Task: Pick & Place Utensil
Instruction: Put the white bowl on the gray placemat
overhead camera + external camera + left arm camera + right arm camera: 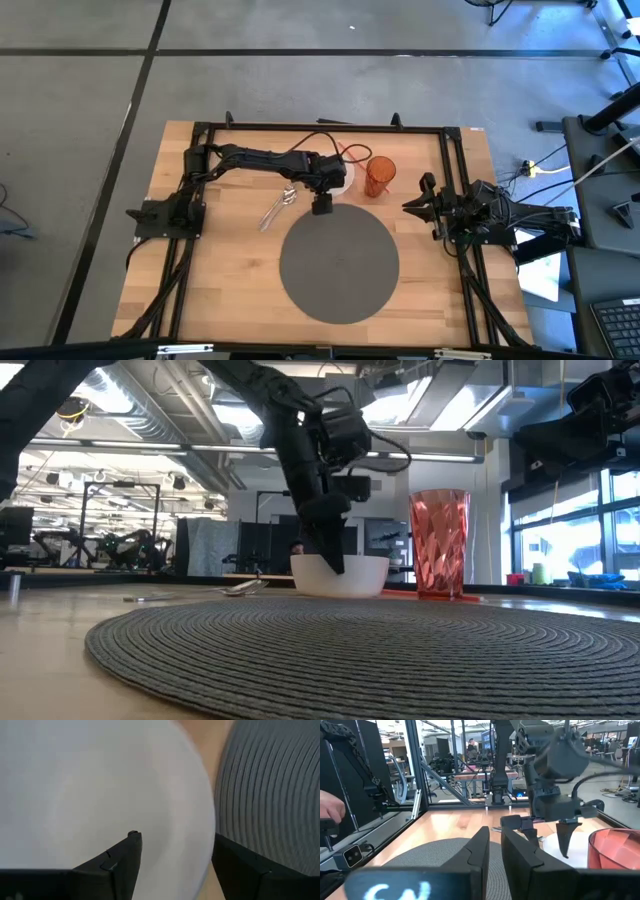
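Observation:
A white bowl [345, 182] [350, 578] stands beside a red faceted cup [378, 176] [440, 543], at the far edge of a round grey placemat [338, 265]. Metal utensils [278, 208] [240, 588] lie flat on the wood to the left of the bowl. My left gripper [322, 205] [175, 837] points steeply down at the bowl's near rim [202, 820]. It is open, with one finger over the bowl's inside and the other outside above the mat; I see no touch. My right gripper [420, 195] [495, 832] rests at the table's right edge, its fingers close together with nothing between them.
A black frame [320, 127] runs along the table's far edge and both sides. The placemat covers the near middle of the table. Bare wood lies to the near left [200, 290]. A person's hand [330, 807] shows beyond the frame in the right wrist view.

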You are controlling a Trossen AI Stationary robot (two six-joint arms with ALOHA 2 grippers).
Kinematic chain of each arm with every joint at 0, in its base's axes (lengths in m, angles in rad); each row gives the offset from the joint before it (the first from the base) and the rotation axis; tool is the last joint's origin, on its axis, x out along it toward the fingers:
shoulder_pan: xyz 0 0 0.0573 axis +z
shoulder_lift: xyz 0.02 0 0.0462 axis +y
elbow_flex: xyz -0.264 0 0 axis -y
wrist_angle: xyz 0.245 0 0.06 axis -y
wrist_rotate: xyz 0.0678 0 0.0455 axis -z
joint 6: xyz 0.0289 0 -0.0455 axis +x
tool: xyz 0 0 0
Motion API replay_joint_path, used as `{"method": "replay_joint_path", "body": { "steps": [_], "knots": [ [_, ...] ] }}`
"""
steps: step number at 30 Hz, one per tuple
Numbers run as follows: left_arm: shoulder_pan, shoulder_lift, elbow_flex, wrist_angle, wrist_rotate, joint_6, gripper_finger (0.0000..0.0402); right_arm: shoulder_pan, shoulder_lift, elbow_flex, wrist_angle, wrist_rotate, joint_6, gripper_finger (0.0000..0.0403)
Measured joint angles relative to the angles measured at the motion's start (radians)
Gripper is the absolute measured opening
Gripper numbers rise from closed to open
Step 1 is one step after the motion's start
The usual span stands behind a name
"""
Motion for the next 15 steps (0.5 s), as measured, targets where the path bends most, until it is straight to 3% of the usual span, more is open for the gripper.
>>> {"method": "replay_joint_path", "body": {
  "steps": [7, 11, 15],
  "knots": [
    [0.002, 0.015, 0.0, 0.008, -0.035, 0.046, 0.0198, 0.0, 0.0, 0.0, -0.011, -0.001, -0.001, 0.0051],
    [0.002, 0.015, 0.0, 0.006, -0.035, 0.078, 0.0145, 0.0, 0.0, 0.0, -0.015, 0.0, -0.001, 0.0051],
    [-0.001, 0.015, 0.0, 0.005, -0.035, 0.105, 0.0067, 0.0, 0.0, 0.0, -0.016, 0.001, -0.001, 0.0051]
  ]
}}
